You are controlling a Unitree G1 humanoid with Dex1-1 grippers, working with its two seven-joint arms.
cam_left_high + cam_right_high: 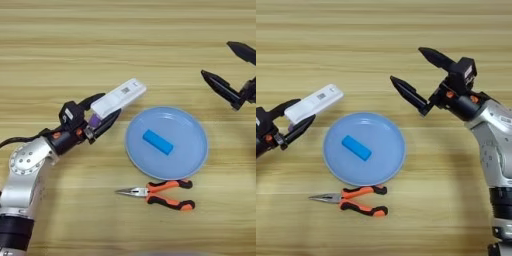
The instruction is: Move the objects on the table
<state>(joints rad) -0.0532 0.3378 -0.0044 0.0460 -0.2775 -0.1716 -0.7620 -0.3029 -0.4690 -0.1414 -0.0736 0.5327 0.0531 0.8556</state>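
Note:
My left gripper [102, 111] is shut on the white bar-shaped device [119, 97]. It holds the device tilted up above the table [125, 45], just left of the round light-blue plate [186, 156]. A small purple block [93, 120] shows under the device's near end, between the fingers; I cannot tell whether it is gripped or lying on the wood. A small blue block [158, 142] lies in the plate. The orange-and-black pliers [161, 193] lie in front of the plate. My right gripper [406, 65] hangs open beyond the plate's right side, holding nothing.
Bare wood lies on all sides of the plate [381, 161] and pliers [358, 201]. My left arm [27, 170] reaches in from the lower left. The right arm [491, 130] comes in along the right edge.

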